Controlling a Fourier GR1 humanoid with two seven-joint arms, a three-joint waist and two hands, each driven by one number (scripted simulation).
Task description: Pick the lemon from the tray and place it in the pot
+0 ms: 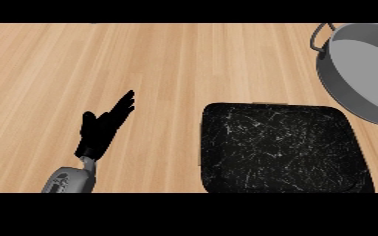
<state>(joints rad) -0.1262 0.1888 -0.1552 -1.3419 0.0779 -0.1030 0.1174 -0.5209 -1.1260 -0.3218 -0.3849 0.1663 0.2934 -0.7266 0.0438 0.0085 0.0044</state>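
Note:
A black tray (284,147) with white scratch-like marks lies at the lower right of the wooden counter; nothing shows on it. A grey metal pot (353,65) stands at the right edge, partly cut off, with a loop handle at its upper left; its visible inside is bare. No lemon is visible anywhere. My left hand (103,127) rests at the lower left, fingers straight and pointing up and to the right, well left of the tray and holding nothing. My right hand does not show.
The light wooden counter (148,65) stretches across the whole view to the left of the tray and behind it.

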